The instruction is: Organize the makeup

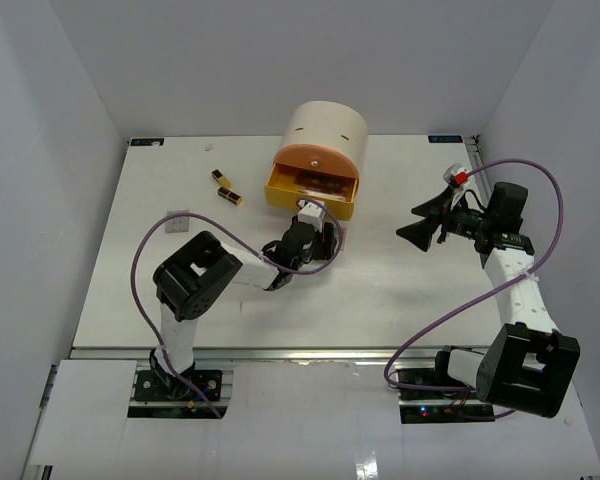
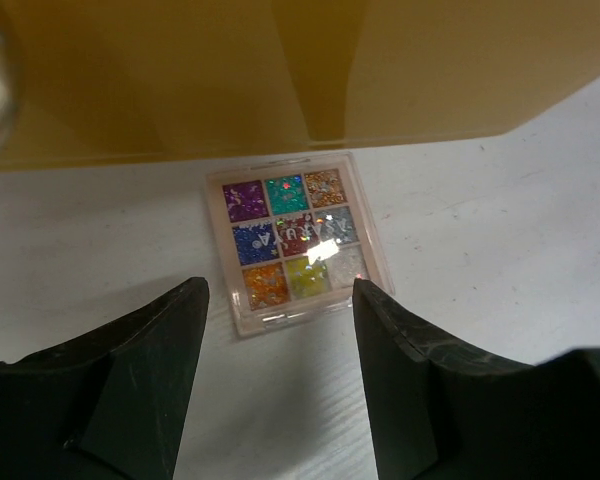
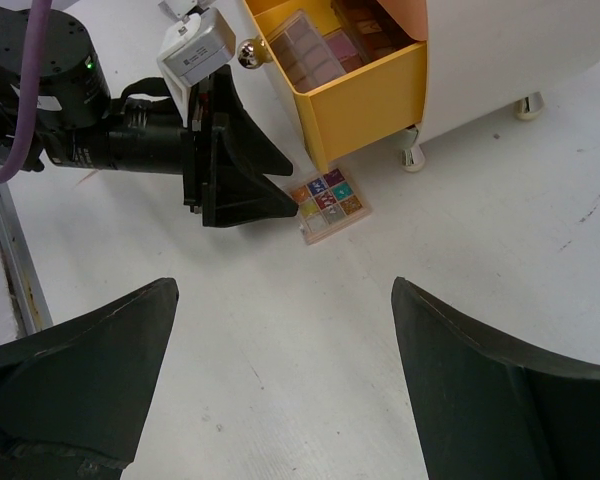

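A small square eyeshadow palette with glittery multicoloured pans lies flat on the white table, just in front of the open yellow drawer. My left gripper is open and empty, low over the table, its fingertips on either side of the palette's near edge. The right wrist view shows the same palette beside the left gripper. The drawer holds pink and brown palettes. Two black-and-gold lipstick tubes lie at the back left. My right gripper is open and empty, off to the right. No sponges show.
The cream cylindrical drawer unit stands at the back centre on small feet, its orange-yellow drawer pulled out toward the arms. A small grey object lies at the left of the table. White walls enclose the table.
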Tool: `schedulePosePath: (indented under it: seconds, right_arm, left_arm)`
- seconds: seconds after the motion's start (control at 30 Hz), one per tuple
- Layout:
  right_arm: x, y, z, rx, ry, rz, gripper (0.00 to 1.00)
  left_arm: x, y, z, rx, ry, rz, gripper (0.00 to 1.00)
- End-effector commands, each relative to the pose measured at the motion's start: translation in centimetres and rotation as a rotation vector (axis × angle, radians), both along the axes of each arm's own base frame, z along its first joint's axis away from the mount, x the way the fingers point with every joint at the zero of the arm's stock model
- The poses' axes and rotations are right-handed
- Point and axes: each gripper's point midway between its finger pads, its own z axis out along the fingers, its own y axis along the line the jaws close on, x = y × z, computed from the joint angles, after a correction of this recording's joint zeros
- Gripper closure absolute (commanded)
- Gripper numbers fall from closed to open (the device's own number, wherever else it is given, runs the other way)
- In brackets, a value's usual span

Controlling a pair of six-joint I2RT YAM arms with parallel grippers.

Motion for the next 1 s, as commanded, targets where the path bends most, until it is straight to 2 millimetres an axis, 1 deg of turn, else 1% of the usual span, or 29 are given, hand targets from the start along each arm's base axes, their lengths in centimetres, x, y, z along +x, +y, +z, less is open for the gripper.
schedulePosePath:
  seconds: [0.0,0.2,0.3,0.5,0.57,0.63,0.77,0.87,0.97]
  right_arm:
    - [-0.2,0.1,-0.1,0.015,-0.004,0.022,0.06]
    - [-0.2,0.1,-0.2,0.017,-0.002,0.022,0.06]
    - [-0.3,0.1,-0.1,0.016,-0.004,0.022,0.06]
    - [-0.3,0.0,0.0,0.019,-0.005,0.023,0.06]
    - [-0.3,0.0,-0.1,0.018,-0.005,0.022,0.06]
    - [-0.3,0.0,-0.1,0.015,-0.008,0.019,0.06]
    - [-0.2,-0.2,0.0,0.006,-0.016,0.007,0.06]
    - [-0.2,-0.5,0.2,-0.006,-0.026,-0.006,0.06]
    - [0.0,-0.8,0.1,-0.032,-0.037,-0.022,0.06]
  left_arm:
    - [1.2,0.0,0.8,0.005,-0.016,0.025,0.30]
    - [1.3,-1.0,-0.4,0.023,0.018,-0.013,0.30]
    - [0.8,-1.8,-1.3,0.023,0.051,-0.056,0.30]
    - [-0.1,-2.9,-1.5,0.000,0.088,-0.108,0.31]
    - [-0.9,-3.7,-0.8,-0.016,0.077,-0.144,0.31]
    - [-1.8,-5.0,0.0,-0.026,0.062,-0.186,0.31]
    - [-4.4,-8.1,1.1,-0.043,0.048,-0.280,0.31]
    - [-6.4,-10.0,1.4,-0.055,0.048,-0.335,0.31]
    - [-7.7,-11.4,1.0,-0.074,0.069,-0.363,0.30]
